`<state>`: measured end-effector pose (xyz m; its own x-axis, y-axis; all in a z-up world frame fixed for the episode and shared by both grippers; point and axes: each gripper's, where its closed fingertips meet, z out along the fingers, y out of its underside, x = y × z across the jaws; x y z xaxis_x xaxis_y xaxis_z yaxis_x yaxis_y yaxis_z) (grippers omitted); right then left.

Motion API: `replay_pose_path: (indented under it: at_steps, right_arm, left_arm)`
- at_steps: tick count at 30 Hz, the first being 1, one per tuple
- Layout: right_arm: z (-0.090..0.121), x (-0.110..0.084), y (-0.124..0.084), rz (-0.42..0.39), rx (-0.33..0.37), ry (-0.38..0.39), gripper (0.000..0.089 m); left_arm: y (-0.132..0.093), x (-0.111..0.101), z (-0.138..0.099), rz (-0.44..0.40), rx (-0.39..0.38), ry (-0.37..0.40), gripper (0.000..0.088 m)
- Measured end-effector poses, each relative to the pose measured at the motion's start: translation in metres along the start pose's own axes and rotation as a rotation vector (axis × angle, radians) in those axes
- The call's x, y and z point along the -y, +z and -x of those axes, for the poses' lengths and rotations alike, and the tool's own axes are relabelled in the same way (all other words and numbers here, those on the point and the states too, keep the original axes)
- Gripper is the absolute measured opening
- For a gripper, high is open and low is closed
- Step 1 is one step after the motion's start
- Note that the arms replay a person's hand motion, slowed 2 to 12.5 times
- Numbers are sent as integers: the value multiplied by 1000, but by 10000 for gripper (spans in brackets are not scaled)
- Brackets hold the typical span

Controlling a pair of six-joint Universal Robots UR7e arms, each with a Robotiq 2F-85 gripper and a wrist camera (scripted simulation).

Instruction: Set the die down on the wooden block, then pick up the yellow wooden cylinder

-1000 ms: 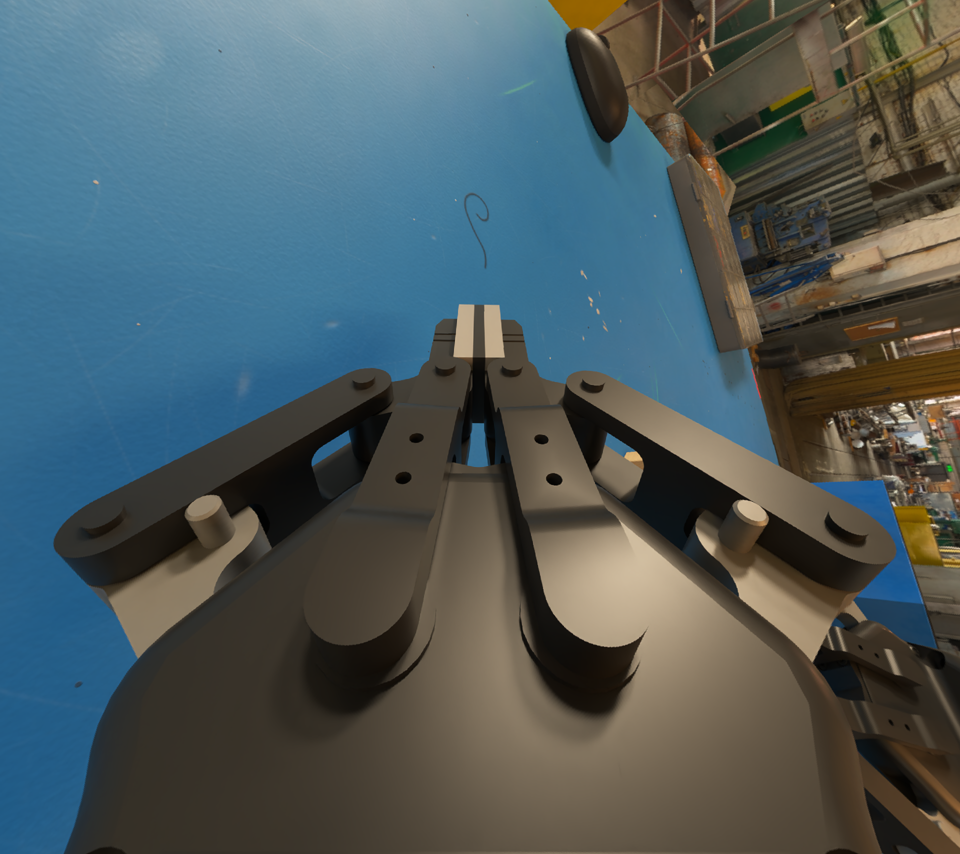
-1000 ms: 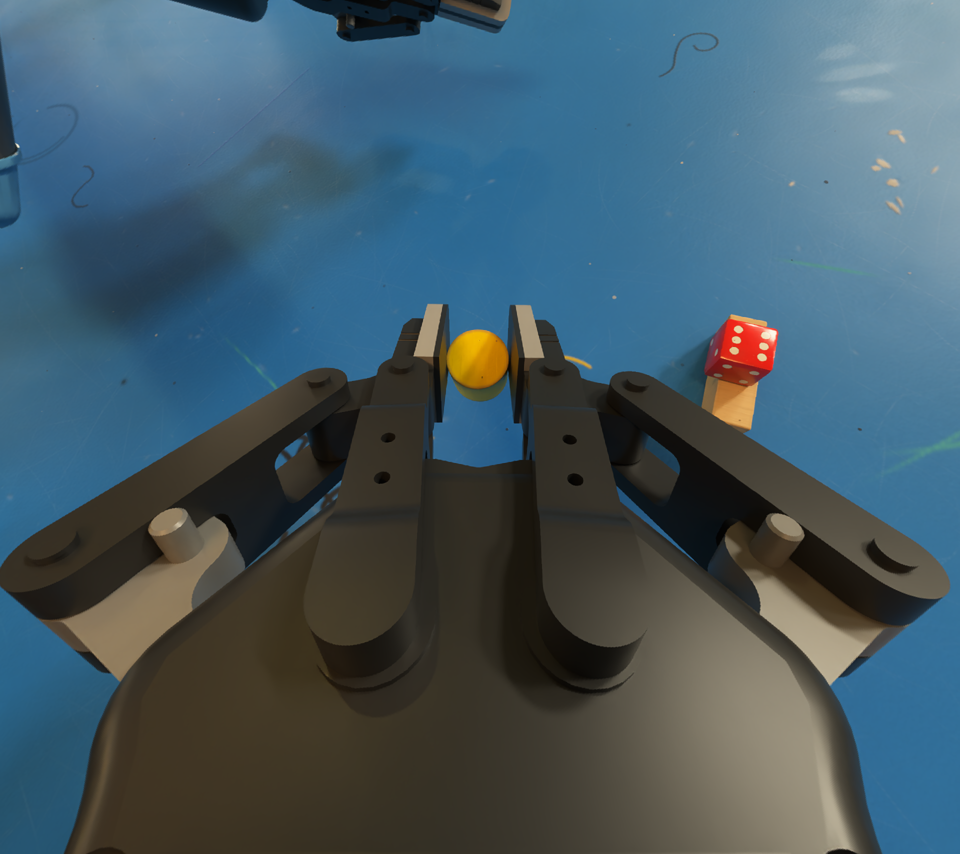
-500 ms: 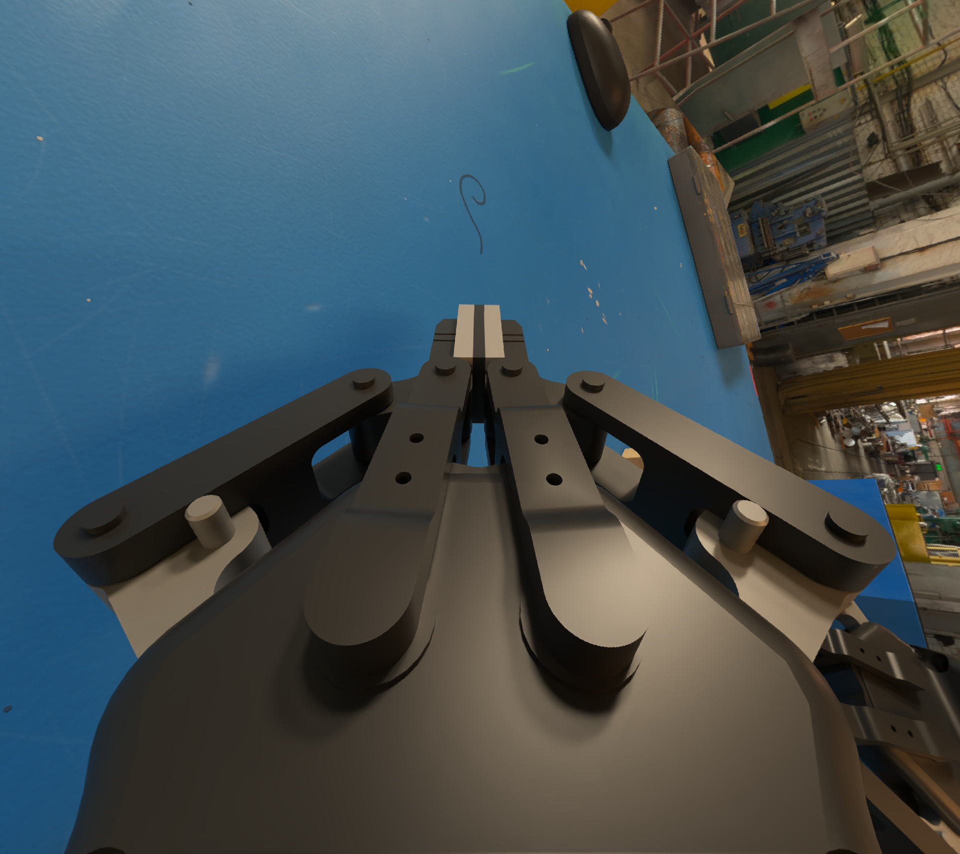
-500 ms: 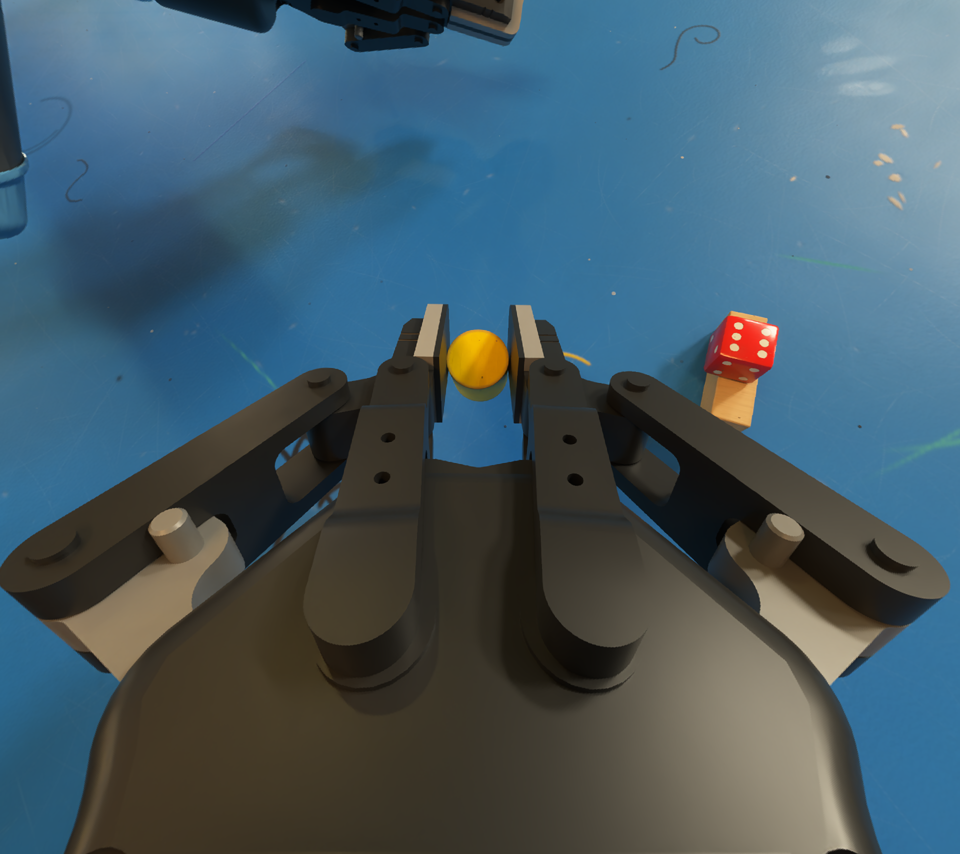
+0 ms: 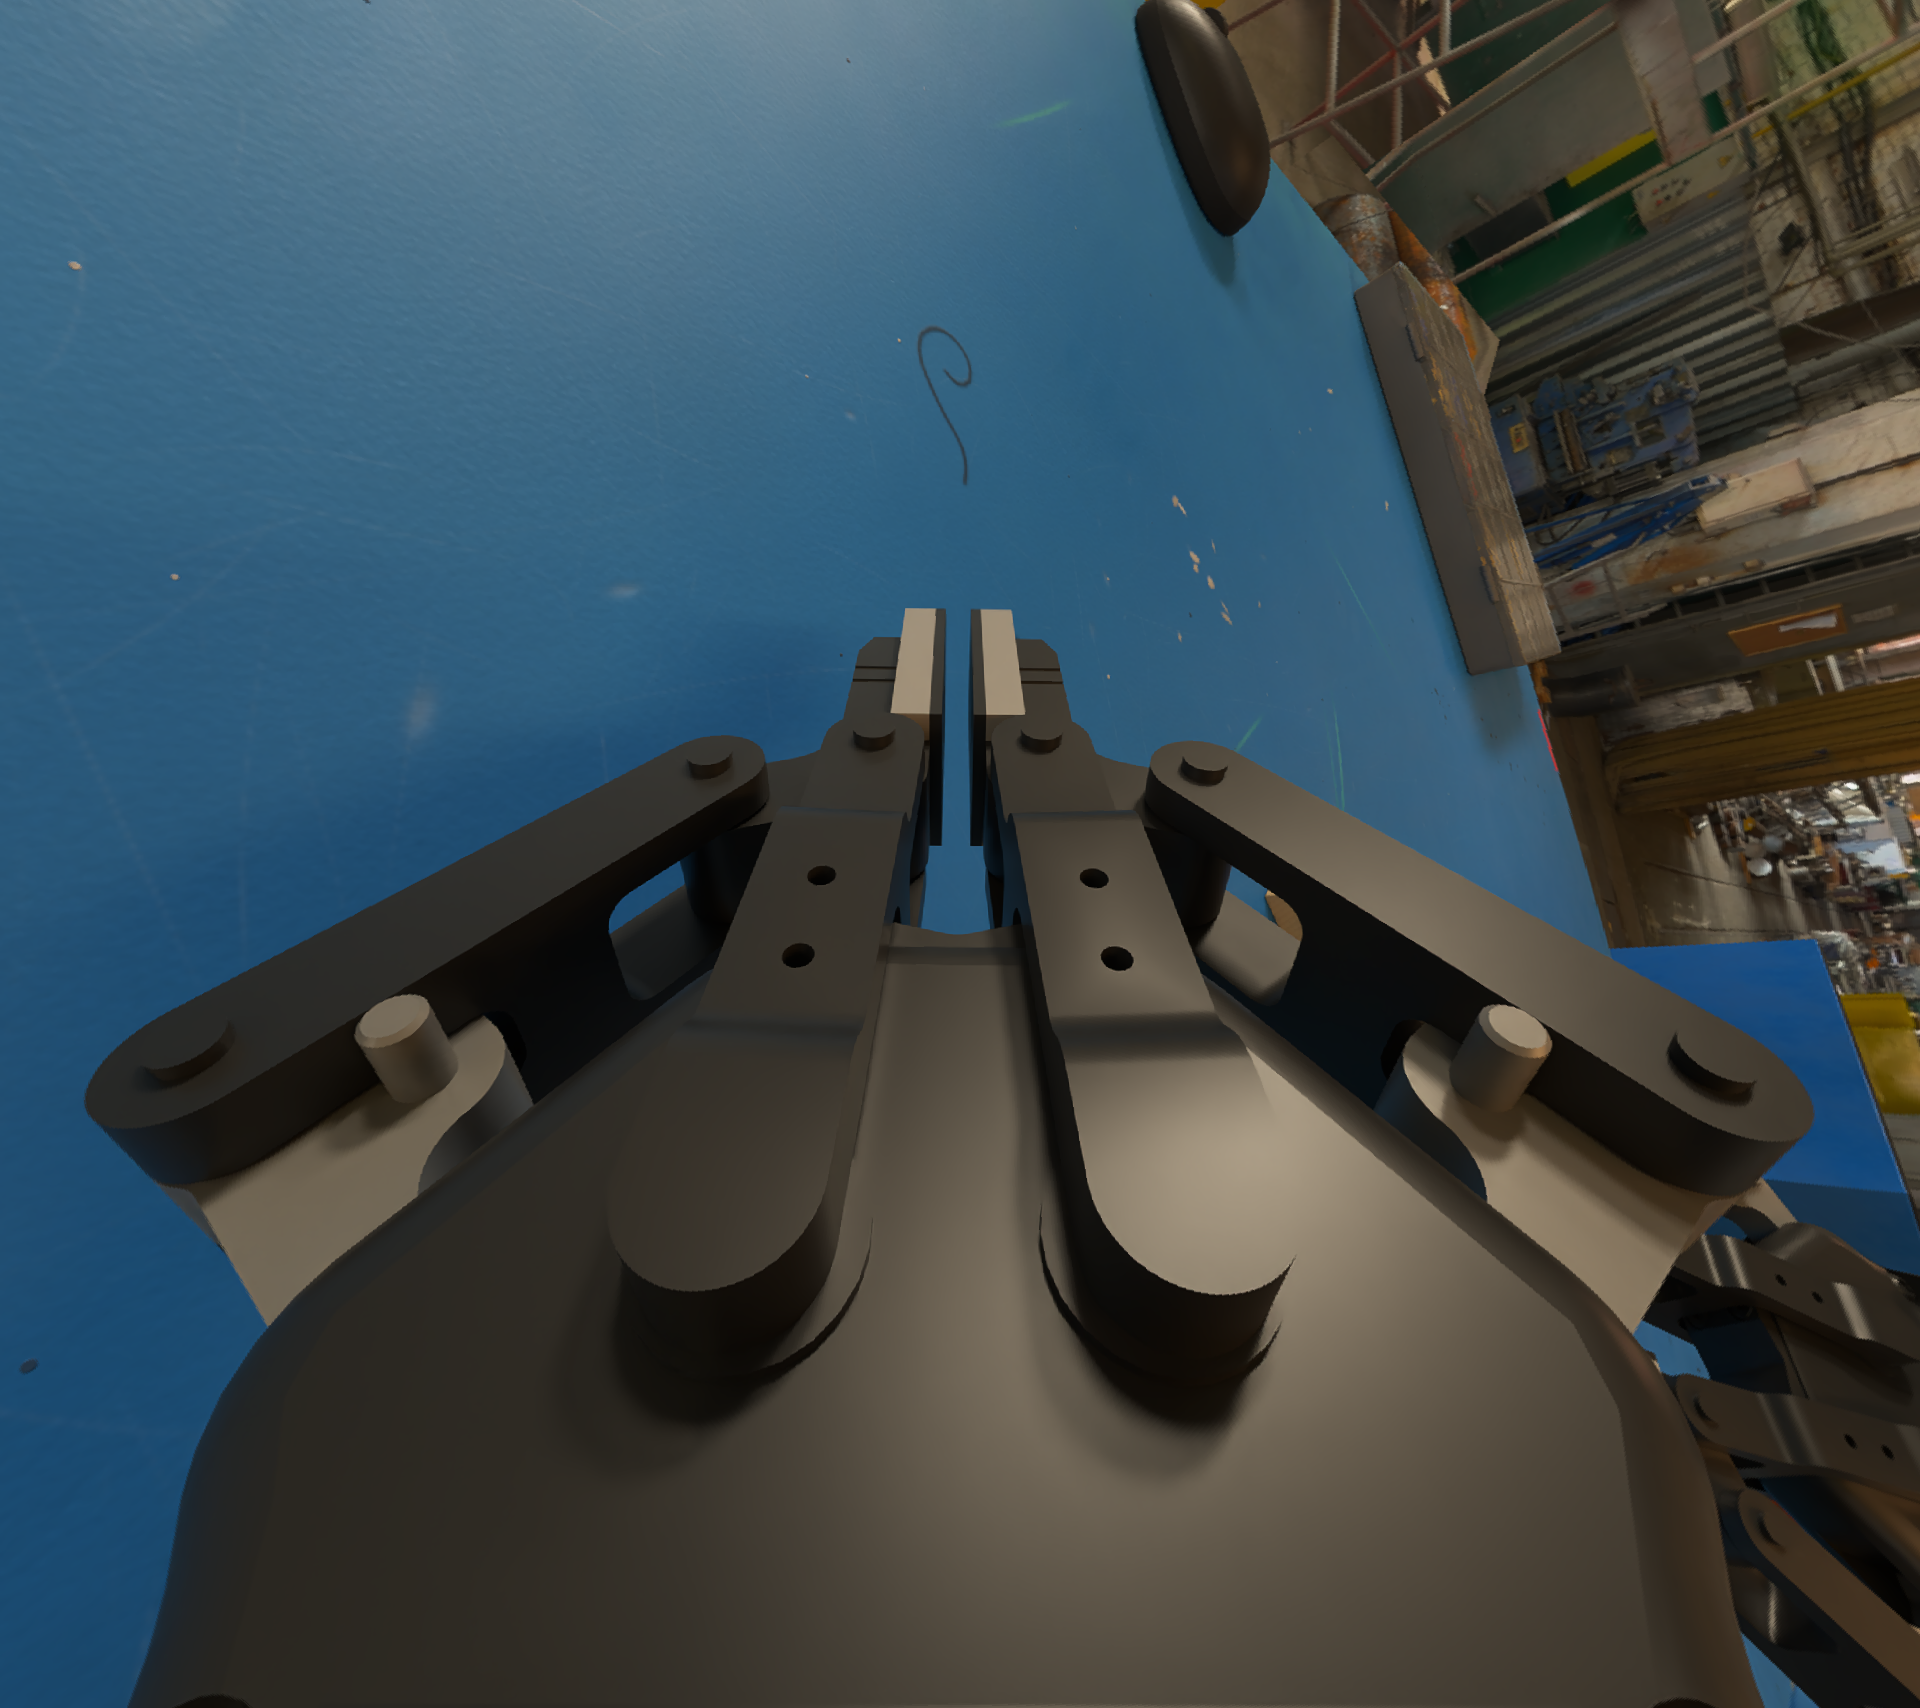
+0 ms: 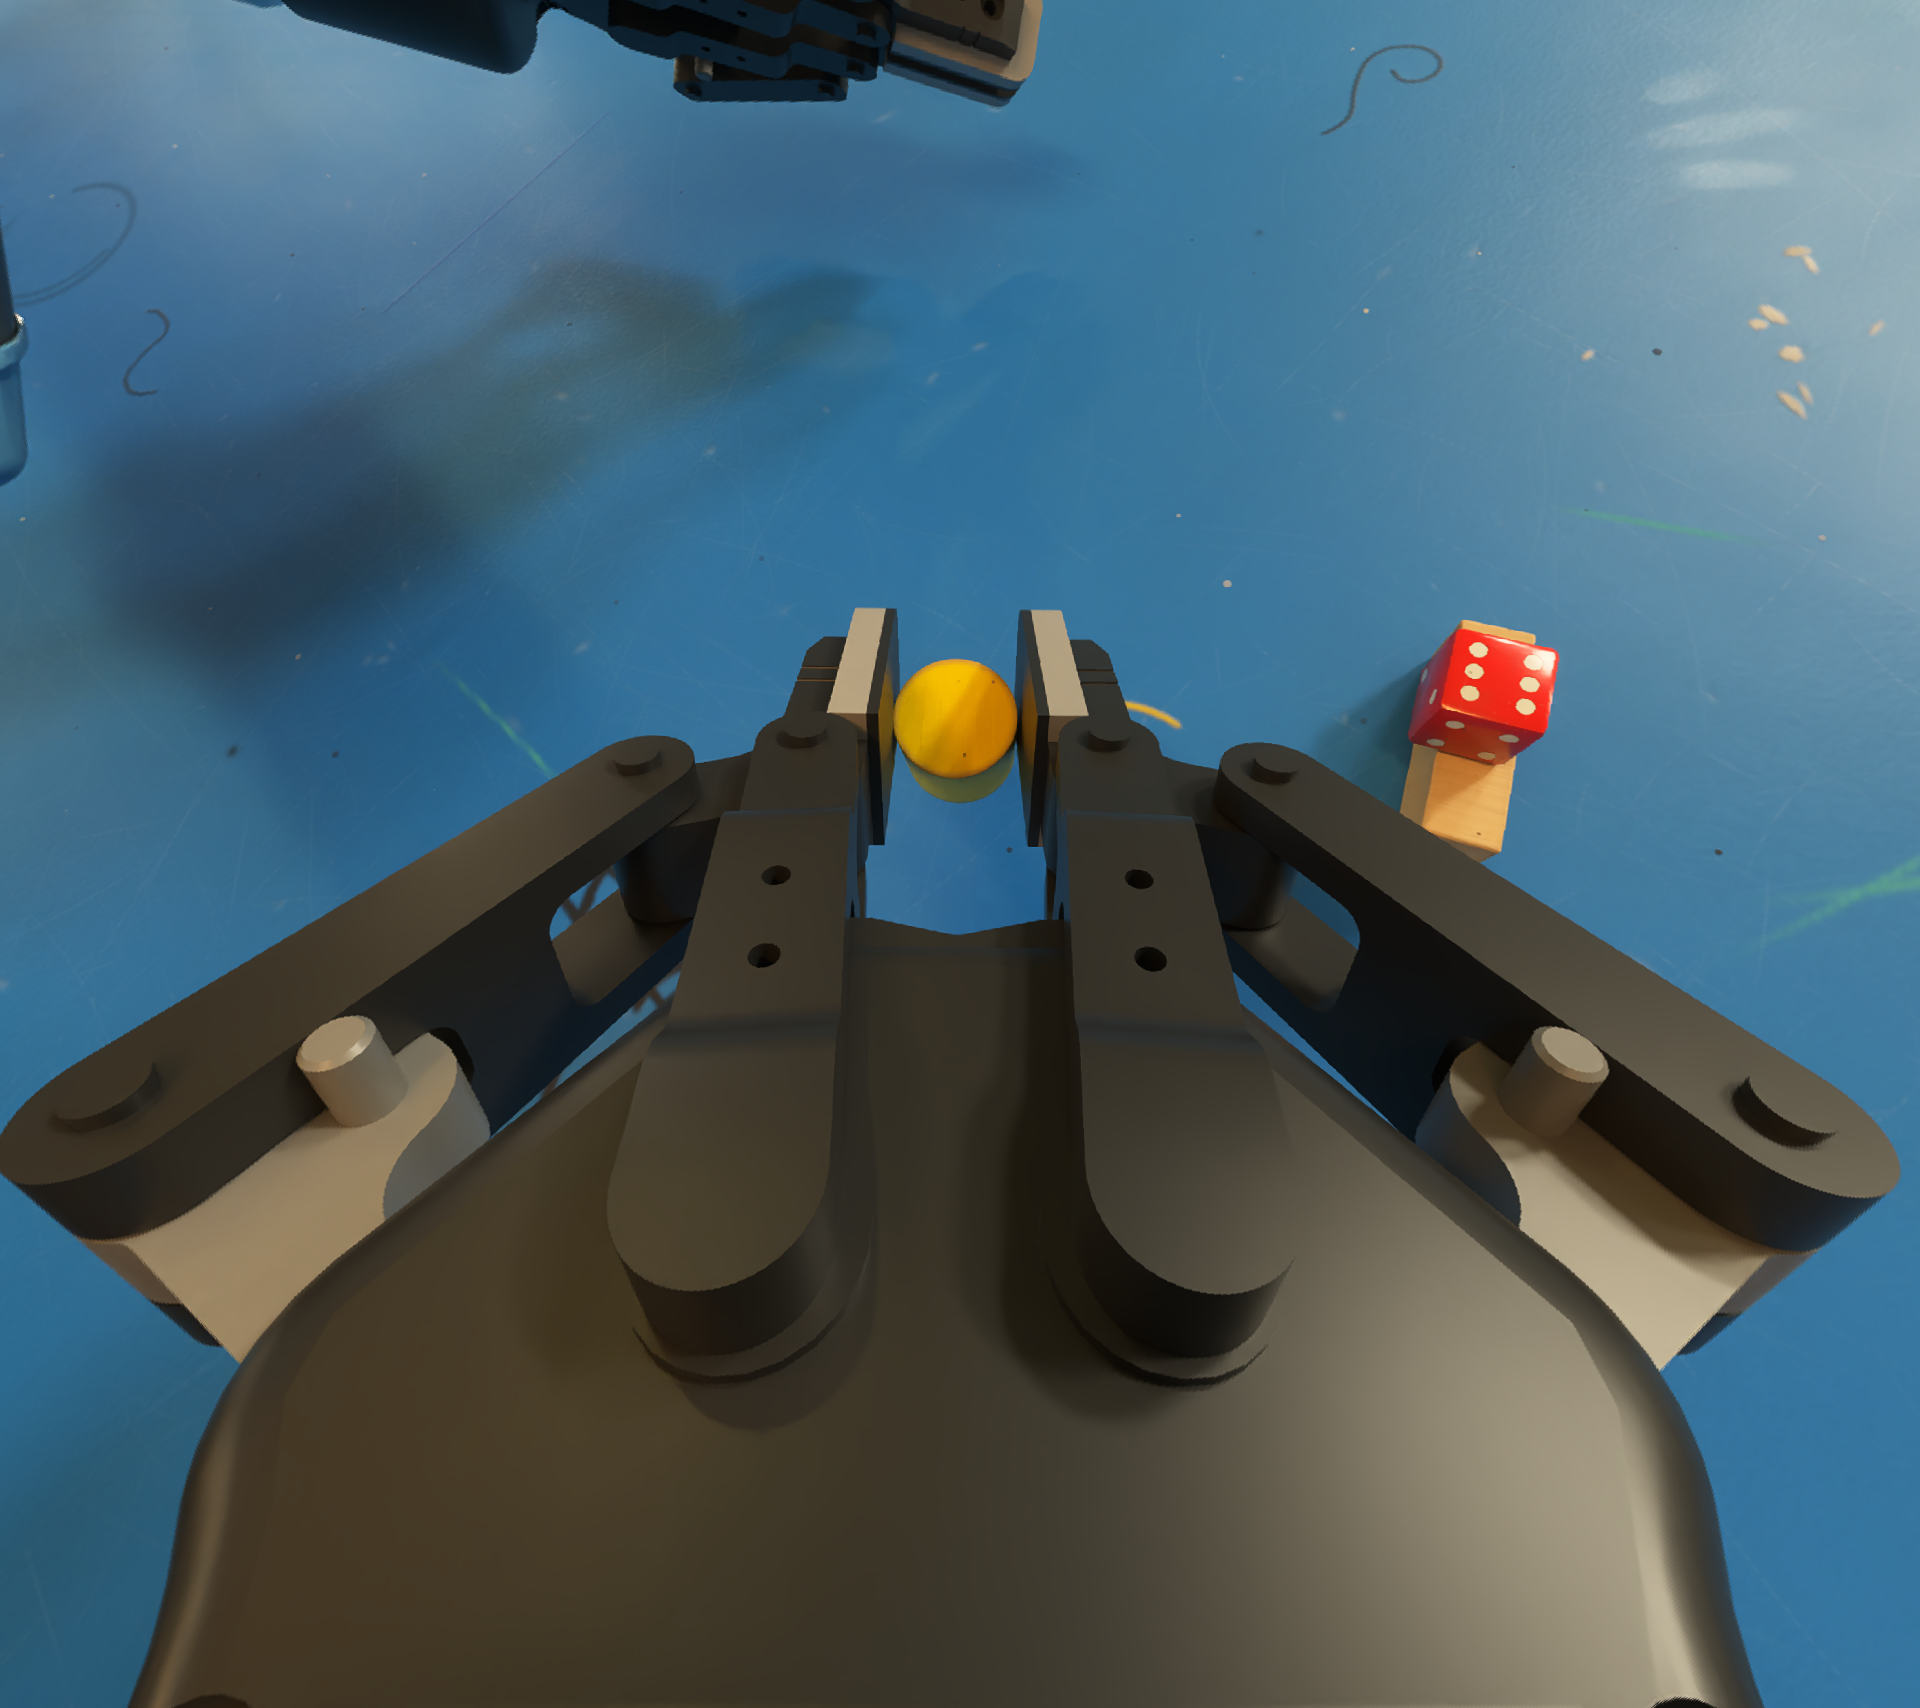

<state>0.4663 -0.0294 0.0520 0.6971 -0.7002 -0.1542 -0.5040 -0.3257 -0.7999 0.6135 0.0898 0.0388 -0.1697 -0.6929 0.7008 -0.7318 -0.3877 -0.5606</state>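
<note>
— Our right fingers (image 6: 862, 671) clamp the yellow cylinder (image 6: 954, 716); our left gripper (image 5: 956, 661) is slightly parted, empty.

— The die (image 6: 1484, 694) sits on the block (image 6: 1460, 804), just right of the cylinder. A swing there could topple it.

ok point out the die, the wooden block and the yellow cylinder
die (image 6: 1486, 694), right wrist view, on its red top face
block (image 6: 1460, 804), right wrist view, on its bare side below the die
cylinder (image 6: 954, 715), right wrist view, on its round yellow top
</note>
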Motion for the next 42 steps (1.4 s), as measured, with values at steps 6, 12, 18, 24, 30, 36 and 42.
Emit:
replay_pose_path:
  at_steps: [6,12,18,24,30,36,42]
  right_arm:
    - [1,0,0,2,0,-2,205]
    - [1,-1,0,4,0,-6,205]
    - [2,-1,0,5,0,-11,205]
    - [3,-1,0,6,-1,-16,205]
    - [3,0,1,6,-3,-23,205]
    - [4,-1,1,10,-2,-27,205]
    - [5,-2,2,17,-3,-31,205]
  left_arm:
    - [-2,-1,-1,3,0,18,92]
    - [-6,0,-1,4,4,40,157]
    - [-11,1,0,1,15,72,204]
    - [-19,5,2,-9,33,113,228]
    - [-28,9,5,-21,48,160,230]
    - [-39,13,8,-27,64,216,240]
    - [-52,14,16,-14,100,291,262]
